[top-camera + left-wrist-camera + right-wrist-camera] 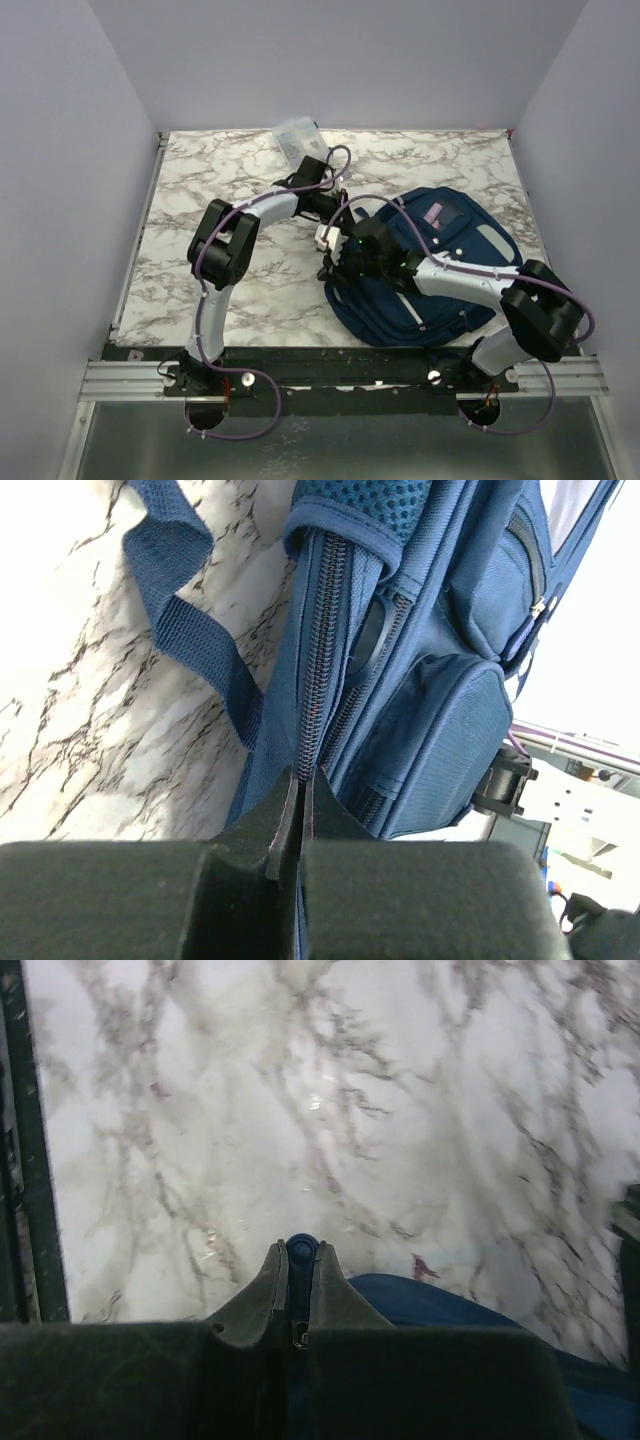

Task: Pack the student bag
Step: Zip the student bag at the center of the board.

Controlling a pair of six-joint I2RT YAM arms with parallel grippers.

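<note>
Both arms at the zip of the flat-lying bag; opening not yet done.
The grey-veined marble table (200, 200) carries the large navy blue fabric backpack (455, 250) right of centre. The left gripper (300, 792) is pressed together on the bag's dark zipper track (320, 660), probably to brace it. The right gripper (298, 1254) pinches a small blue pull tab (302, 1244), likely to run the zip. A small clear plastic pouch (295, 133) lies at the far edge.

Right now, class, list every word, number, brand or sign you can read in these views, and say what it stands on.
No text in any view is clear enough to quote.
The pink label on the student bag: too small to read.
The clear pouch: nothing legible on it or inside it.
</note>
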